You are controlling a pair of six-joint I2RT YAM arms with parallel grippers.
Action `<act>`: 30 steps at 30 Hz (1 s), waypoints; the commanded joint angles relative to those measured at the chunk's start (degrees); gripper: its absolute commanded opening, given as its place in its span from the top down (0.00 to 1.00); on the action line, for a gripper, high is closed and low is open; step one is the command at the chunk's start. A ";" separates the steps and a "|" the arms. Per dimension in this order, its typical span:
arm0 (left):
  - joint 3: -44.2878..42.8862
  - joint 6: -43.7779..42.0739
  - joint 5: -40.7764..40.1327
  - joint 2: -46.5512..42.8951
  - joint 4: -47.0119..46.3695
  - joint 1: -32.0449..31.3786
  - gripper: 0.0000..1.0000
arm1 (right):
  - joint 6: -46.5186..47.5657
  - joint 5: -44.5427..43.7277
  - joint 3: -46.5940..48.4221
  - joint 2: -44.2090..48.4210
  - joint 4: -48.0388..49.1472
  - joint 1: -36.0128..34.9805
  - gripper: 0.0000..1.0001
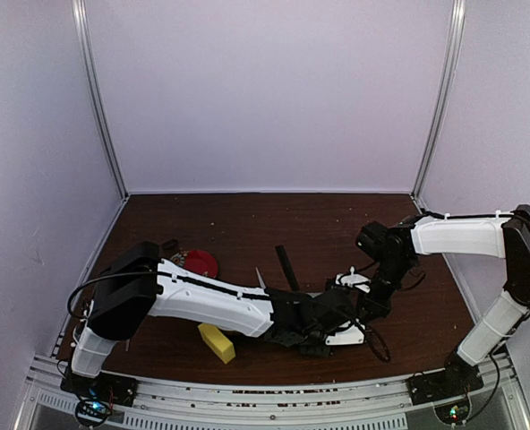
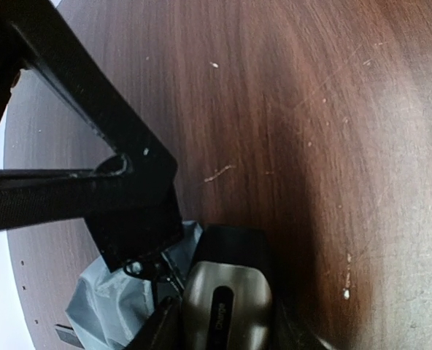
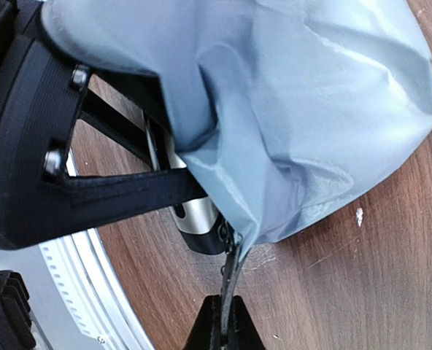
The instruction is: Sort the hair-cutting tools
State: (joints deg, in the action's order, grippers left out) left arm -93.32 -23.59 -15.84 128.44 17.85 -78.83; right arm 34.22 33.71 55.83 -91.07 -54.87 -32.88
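Your left gripper (image 2: 195,286) grasps the electric hair clipper (image 2: 227,306), whose nose is still outside the grey fabric pouch (image 3: 311,109) just ahead. Push straight in, slowly, so the cloth doesn't bunch. Opposite, your right gripper (image 3: 227,315) is clenched on the pouch's zipper edge; hold that taut. Whatever lies inside the pouch is hidden.

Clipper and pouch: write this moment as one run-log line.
left gripper: shut on clipper | right gripper: shut on pouch at its zipper end | clipper: at the pouch's edge
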 commanded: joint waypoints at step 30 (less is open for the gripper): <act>3.36 15.65 -13.16 -2.92 3.50 4.81 0.98 | 0.28 -0.93 -2.35 3.09 -0.70 1.10 1.00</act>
State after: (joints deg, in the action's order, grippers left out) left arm -88.60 -12.86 -22.44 124.64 17.08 -76.20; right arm 34.15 33.76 54.70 -89.34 -51.79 -32.60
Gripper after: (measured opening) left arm 0.357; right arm 0.009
